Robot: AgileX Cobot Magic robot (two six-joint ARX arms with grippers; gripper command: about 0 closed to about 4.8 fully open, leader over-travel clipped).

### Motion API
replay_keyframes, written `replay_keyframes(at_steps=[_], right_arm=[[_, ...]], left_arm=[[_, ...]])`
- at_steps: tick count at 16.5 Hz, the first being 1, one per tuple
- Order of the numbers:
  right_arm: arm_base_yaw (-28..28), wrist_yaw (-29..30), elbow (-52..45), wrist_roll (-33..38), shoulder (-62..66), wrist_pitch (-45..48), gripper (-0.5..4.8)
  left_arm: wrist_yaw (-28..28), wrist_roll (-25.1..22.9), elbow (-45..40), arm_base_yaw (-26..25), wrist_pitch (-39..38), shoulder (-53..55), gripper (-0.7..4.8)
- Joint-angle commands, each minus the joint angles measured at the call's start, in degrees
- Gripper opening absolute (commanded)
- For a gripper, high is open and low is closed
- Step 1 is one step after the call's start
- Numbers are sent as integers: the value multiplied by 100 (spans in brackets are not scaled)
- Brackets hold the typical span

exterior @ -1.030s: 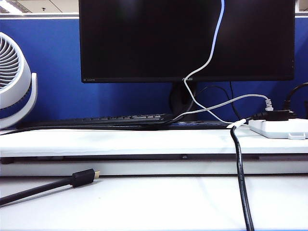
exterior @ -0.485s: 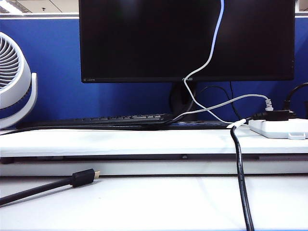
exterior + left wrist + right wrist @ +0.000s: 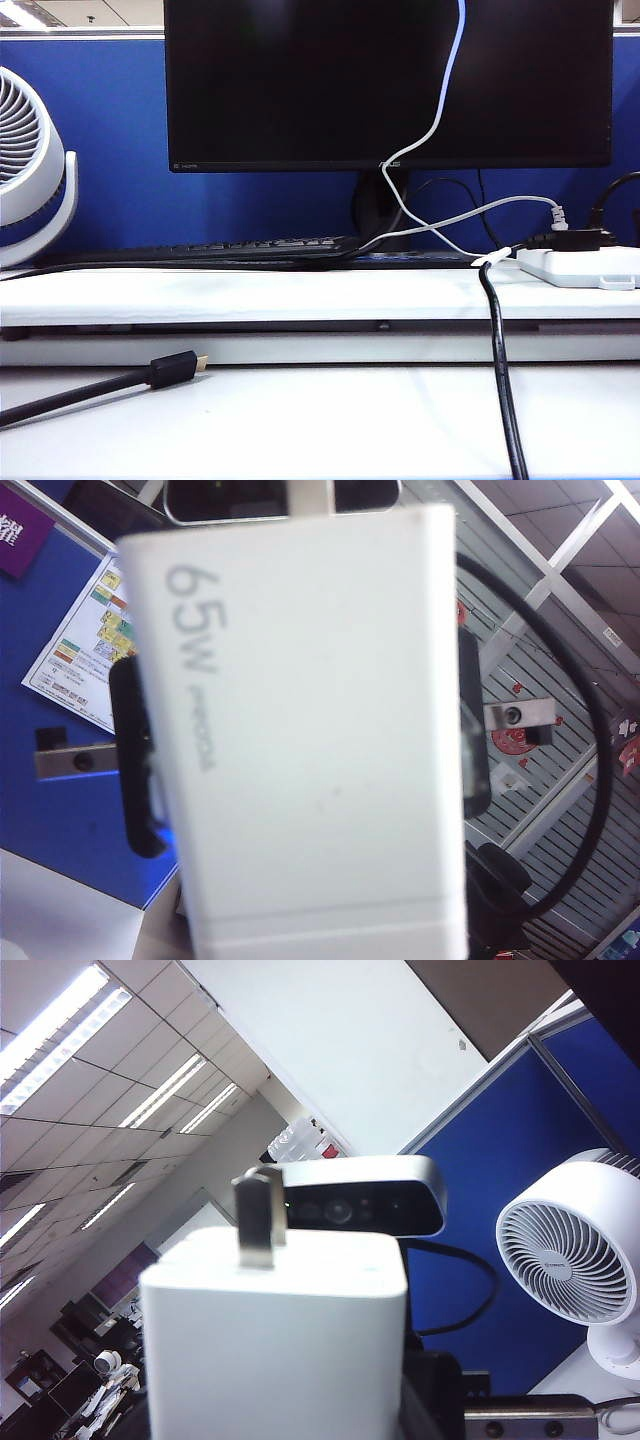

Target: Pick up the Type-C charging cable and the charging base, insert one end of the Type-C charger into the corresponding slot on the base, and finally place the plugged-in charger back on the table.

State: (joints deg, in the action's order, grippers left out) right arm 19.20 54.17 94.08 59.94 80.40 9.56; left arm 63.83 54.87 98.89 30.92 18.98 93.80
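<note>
The charging base (image 3: pixel 310 730) is a white block marked 65W that fills the left wrist view. My right gripper (image 3: pixel 303 745) is shut on it, with a black finger (image 3: pixel 135 770) on each side. In the right wrist view the base (image 3: pixel 275 1340) stands with its metal prongs (image 3: pixel 258 1215) up. My left gripper's jaws are hidden behind the block. Neither gripper shows in the exterior view. There the thin white Type-C charging cable (image 3: pixel 440 100) hangs from above the frame down to the shelf. Its upper end is out of view. The white table (image 3: pixel 330 430) lies in front.
A black monitor (image 3: pixel 390 80) and a keyboard (image 3: pixel 250 247) stand on a raised shelf (image 3: pixel 250 295). A white fan (image 3: pixel 25 160) is at the left and a power strip (image 3: pixel 585 265) at the right. A black gold-tipped cable (image 3: pixel 170 370) and a thick black cable (image 3: pixel 500 380) cross the table.
</note>
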Motion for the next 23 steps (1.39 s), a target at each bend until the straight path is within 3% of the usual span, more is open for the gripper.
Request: replay_keyframes(at_steps=[1, 11, 16, 23], right_arm=[[4, 26, 46, -157, -44, 68, 148], [24, 299, 44, -450, -44, -210, 148], [24, 605, 44, -1069, -46, -719, 147], [24, 702, 44, -1034, -46, -815, 147]], left_arm=[[-13, -46, 33, -9, 35, -22, -6], [-522, -221, 35, -9, 42, -22, -6], [-619, -129, 35, -20, 37, -22, -6], [-767, -127, 35, -46, 85, -24, -6]])
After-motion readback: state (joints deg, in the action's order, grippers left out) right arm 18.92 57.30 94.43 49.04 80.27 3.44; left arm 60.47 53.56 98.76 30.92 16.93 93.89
